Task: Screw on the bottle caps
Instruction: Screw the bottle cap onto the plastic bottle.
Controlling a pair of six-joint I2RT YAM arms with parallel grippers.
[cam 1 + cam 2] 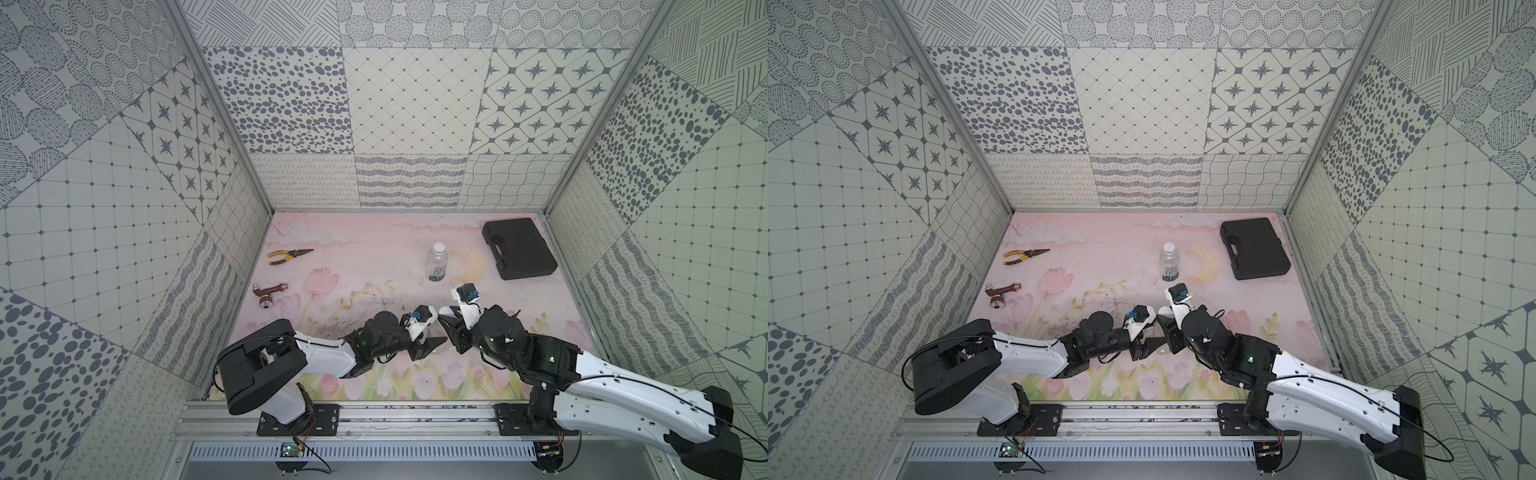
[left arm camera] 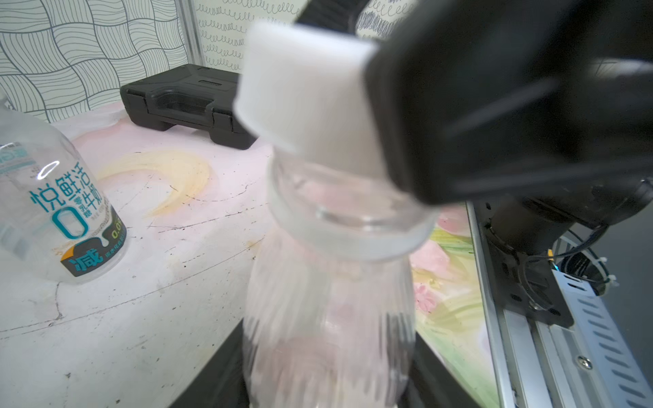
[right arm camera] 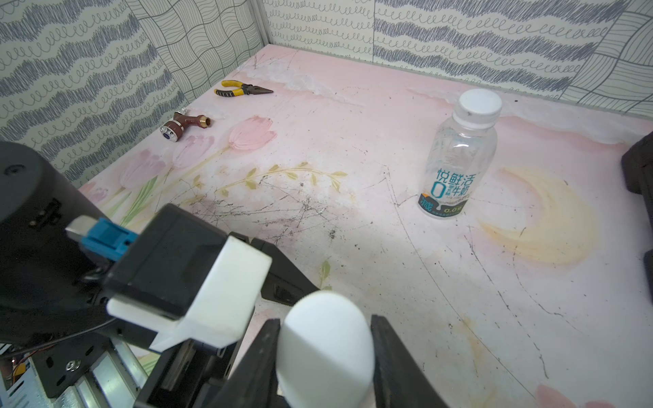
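Observation:
My left gripper [image 1: 432,343] [image 2: 328,335] is shut on a clear, slim bottle [image 2: 328,300], one black finger on each side of its body. Over that bottle's open mouth a white cap [image 2: 307,95] [image 3: 325,346] sits tilted, with my right gripper [image 1: 446,320] [image 3: 325,353] shut on it. Both grippers meet near the front middle of the table. A shorter bottle [image 1: 437,266] [image 3: 459,159] with a blue-white label stands apart, farther back. It wears its own white cap [image 3: 480,104].
A black plastic case [image 1: 519,248] lies at the back right. Yellow-handled pliers [image 1: 289,255] and a brown hose nozzle [image 1: 266,293] lie at the left. The aluminium rail [image 1: 415,415] runs along the table's front edge.

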